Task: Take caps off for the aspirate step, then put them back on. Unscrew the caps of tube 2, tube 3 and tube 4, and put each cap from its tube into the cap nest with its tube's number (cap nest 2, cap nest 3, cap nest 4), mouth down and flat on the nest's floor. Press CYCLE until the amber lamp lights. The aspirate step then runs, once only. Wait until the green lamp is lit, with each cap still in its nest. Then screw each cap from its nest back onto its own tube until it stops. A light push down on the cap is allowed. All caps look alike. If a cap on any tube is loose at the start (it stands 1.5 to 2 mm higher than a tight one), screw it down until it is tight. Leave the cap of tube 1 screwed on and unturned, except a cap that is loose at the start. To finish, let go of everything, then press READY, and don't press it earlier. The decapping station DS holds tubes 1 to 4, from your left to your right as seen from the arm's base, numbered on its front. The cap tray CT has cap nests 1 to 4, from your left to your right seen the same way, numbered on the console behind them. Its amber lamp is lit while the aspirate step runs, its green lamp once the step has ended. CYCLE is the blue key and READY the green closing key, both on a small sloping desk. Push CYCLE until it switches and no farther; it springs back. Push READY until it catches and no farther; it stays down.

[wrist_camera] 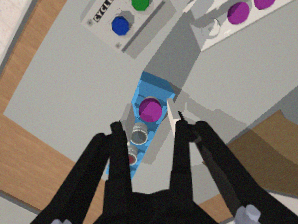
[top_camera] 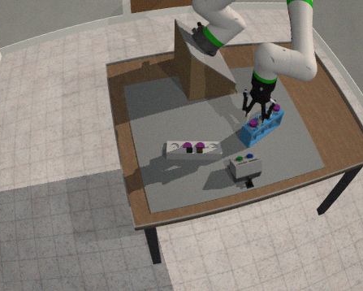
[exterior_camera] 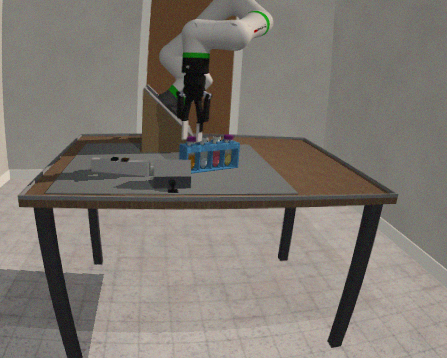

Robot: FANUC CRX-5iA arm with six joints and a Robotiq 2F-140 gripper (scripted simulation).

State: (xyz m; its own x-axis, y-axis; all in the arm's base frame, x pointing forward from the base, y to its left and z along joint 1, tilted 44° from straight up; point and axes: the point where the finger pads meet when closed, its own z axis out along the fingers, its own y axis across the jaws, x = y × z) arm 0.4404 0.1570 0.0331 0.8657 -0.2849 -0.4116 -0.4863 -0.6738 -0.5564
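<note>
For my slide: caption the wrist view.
Open gripper above blue tube rack; one purple cap on.

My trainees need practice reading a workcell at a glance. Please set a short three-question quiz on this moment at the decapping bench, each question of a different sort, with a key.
1. Count: how many purple caps lie in the cap tray?
2. True or false: every tube in the blue rack wears a cap.
3. Choose one. The gripper is:
A. shut on a cap
B. open over the rack, holding nothing
C. pressing the blue key

Key
1. Two, in the two middle nests.
2. False: the two end tubes are capped, and two tubes between them are open.
3. B
</note>
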